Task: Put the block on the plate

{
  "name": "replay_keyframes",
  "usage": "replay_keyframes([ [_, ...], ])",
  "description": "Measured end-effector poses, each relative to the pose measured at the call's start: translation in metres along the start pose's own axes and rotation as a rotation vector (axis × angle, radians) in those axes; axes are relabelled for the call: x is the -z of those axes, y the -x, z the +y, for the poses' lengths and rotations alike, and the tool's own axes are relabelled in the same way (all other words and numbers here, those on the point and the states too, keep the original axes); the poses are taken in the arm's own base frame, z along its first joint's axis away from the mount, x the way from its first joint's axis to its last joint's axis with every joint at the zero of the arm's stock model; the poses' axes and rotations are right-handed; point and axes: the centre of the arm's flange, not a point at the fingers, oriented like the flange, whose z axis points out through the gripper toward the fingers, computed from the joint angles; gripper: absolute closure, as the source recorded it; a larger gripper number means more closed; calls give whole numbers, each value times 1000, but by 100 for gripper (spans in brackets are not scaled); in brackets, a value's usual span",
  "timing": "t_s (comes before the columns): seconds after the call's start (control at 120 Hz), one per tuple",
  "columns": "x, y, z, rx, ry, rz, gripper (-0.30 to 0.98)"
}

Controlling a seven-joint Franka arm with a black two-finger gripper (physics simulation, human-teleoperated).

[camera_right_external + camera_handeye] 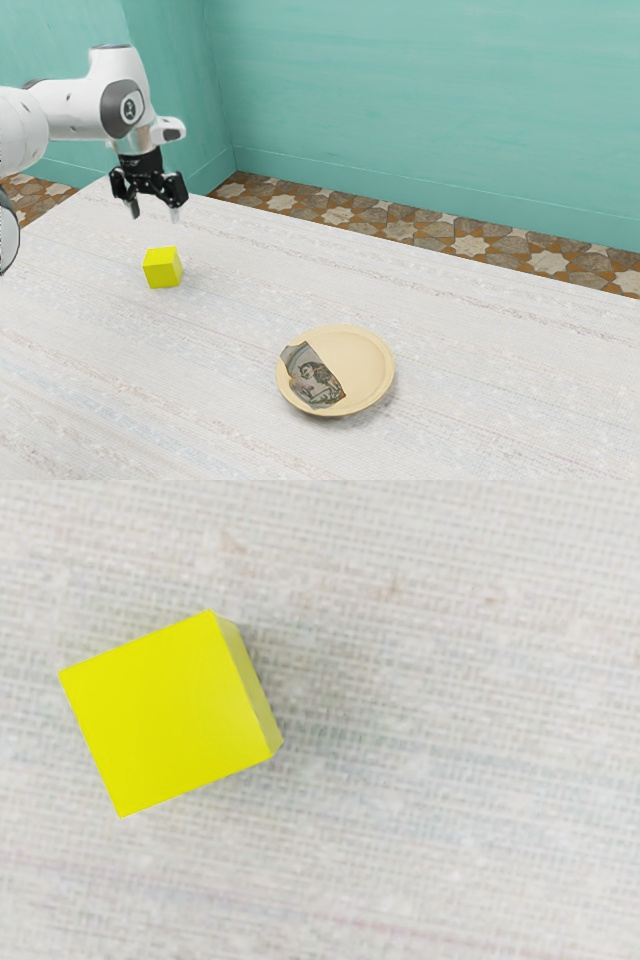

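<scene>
Claw [155, 213] spread above the counter [490, 400]
Its fingers stand well apart, clear of the block [161, 268], which sits on the counter, farther off than the plate [362, 360] and to its left in the exterior view.

Possibly a home: teal walls [430, 100], star-patterned floor [400, 229].

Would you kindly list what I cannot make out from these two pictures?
- Arm's base: cut off by the exterior view's left edge.
- Table's near edge: cut off by the exterior view's lower edge.
- Block's underside: hidden in both views by the block itself.
- Picture on the plate: too small in the exterior view to read its fine detail.
- Plate's underside: hidden in the exterior view by its own rim.
</scene>
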Motion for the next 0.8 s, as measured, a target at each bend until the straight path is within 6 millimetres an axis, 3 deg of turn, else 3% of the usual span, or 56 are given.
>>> replay_keyframes([
  [0.308,-47,-7,-24,157,69,-23,0],
  [0.533,-69,-8,-46,239,84,-42,0],
  [0.8,-85,-23,-56,252,50,-29,0],
])
